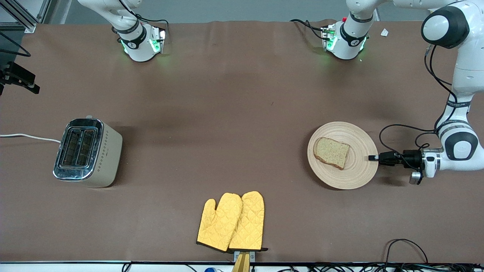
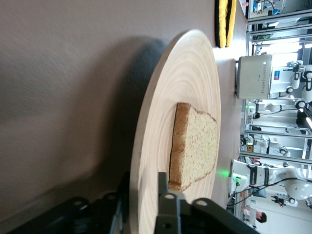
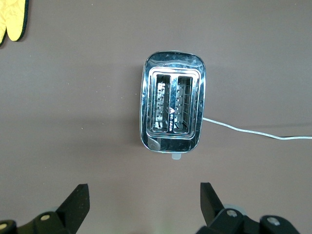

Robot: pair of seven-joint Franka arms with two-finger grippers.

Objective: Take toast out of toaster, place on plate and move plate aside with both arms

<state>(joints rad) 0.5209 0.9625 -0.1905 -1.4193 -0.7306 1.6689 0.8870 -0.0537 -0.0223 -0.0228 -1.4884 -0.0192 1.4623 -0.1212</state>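
The round beige plate (image 1: 355,172) lies on the brown table toward the left arm's end. The toast (image 1: 332,152) lies flat on it, on the part toward the right arm's end. My left gripper (image 1: 374,158) reaches in level with the table and is opening at the plate's rim. In the left wrist view one finger (image 2: 165,195) is over the plate (image 2: 185,73) just short of the toast (image 2: 197,146), and the other sits under the rim. My right gripper (image 3: 145,192) is open and empty, high over the toaster (image 3: 171,114). It is at the left edge of the front view.
The silver toaster (image 1: 87,152) stands toward the right arm's end, both slots empty, with a white cord (image 1: 26,136) running off the table edge. Two yellow oven mitts (image 1: 232,222) lie near the front edge, midway along the table. Brown tabletop lies between toaster and plate.
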